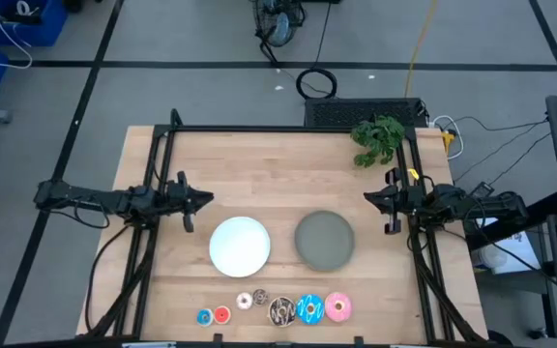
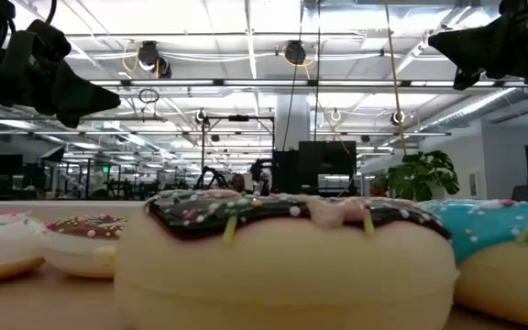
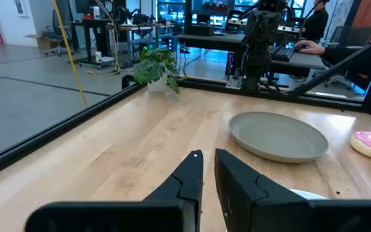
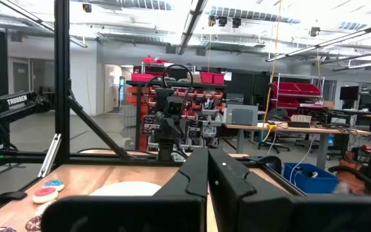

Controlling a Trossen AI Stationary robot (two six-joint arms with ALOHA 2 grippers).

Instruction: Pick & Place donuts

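left tool (image 1: 201, 201): fingers nearly together, empty, parked at left worktop edge
right tool (image 1: 369, 198): fingers together, empty, right edge
donuts (image 1: 280, 309): all seven in a row at worktop (image 1: 259, 174) front (none moved)
white plate (image 1: 239, 246), grey plate (image 1: 324, 240): bare
progress: not started

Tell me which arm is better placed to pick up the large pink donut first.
Probably the right arm. The large pink donut ends the row on the right, nearer the right pincer. The left pincer hangs beyond the white plate.
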